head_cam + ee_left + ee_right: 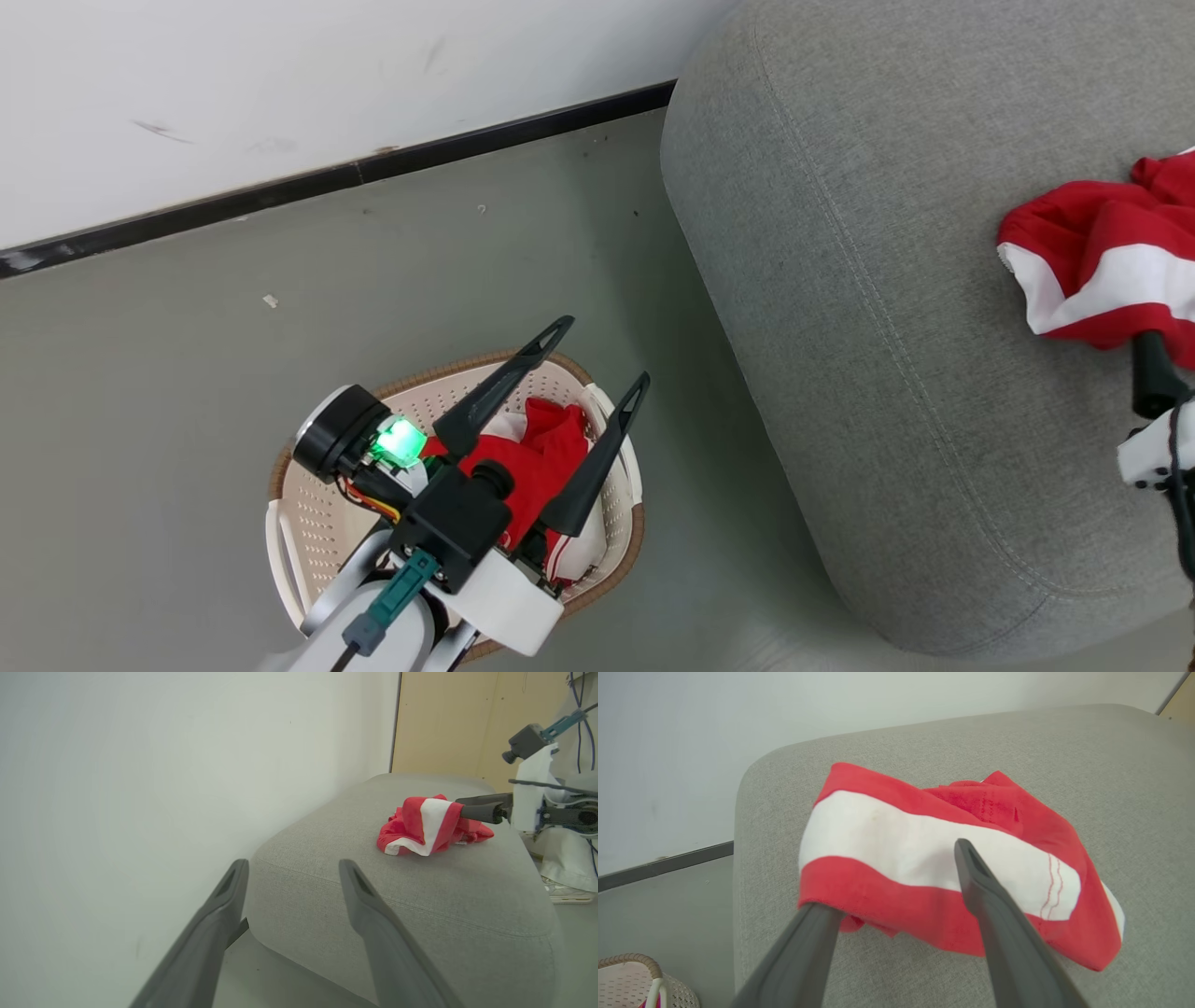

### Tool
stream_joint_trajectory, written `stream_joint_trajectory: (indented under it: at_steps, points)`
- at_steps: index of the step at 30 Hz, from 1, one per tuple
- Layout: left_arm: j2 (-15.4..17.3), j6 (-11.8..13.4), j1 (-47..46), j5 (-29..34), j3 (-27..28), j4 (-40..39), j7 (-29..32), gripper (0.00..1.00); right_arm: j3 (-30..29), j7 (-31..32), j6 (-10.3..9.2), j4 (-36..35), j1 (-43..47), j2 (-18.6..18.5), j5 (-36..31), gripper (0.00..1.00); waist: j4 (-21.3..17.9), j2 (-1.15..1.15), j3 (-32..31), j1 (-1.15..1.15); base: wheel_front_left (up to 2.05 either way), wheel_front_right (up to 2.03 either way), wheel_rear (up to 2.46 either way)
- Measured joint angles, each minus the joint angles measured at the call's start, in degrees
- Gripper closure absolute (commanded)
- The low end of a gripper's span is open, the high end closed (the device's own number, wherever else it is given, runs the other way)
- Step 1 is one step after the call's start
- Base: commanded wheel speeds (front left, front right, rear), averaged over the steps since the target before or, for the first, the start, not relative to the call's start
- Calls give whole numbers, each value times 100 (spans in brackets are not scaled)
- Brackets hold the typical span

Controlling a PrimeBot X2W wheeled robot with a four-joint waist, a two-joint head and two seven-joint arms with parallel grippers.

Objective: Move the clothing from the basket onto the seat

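The grey seat (887, 327) carries a red garment with a white stripe (1092, 252), crumpled near its right side. My right gripper (1150, 350) reaches into that garment (934, 844). Its fingers stand open, and the cloth drapes over the left fingertip and hides it. The cream basket (308, 523) stands on the floor left of the seat with more red and white clothing (541, 457) inside. Above the basket my left gripper (605, 348) hangs open and holds nothing. The left wrist view looks between the left gripper's (293, 863) fingers at the seat (420, 905), the garment (420, 826) and the right gripper (467, 807).
A white wall with a dark baseboard (336, 173) runs behind the basket and seat. Grey floor (280, 373) lies between them. A wooden panel (444, 723) stands beyond the seat, and what looks like a person's shoe (565, 893) rests by its far corner.
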Motion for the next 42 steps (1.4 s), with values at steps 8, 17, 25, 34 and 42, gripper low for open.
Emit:
stream_joint_trajectory:
  at_steps: [8, 17, 25, 34, 42]
  points:
    - [10, 129, 29, -101, 218, 127, -131, 0, 231, 0, 0, -633, 594, 266, -55, 0, -85, 0, -75, 0, 0, 0, 0]
    - [37, 267, 150, -244, 502, 255, -274, 0, 410, 0, 0, -1404, 894, 348, -63, 0, -161, 0, -202, 0, 0, 0, 0]
    - [45, 437, 341, -320, 770, 400, -407, 0, 613, -1, 0, -1947, 861, 439, -216, 0, -106, 0, -383, 0, 0, 0, 0]
    - [31, 700, 650, -489, 1155, 611, -475, 0, 865, -15, 0, -2305, 634, 740, -472, 0, 123, 0, -592, 0, 0, 0, 0]
    - [32, 1001, 1014, -666, 1656, 717, -525, 0, 1187, -26, 0, -2585, 615, 953, -659, 0, 417, 0, -789, 0, 0, 0, 0]
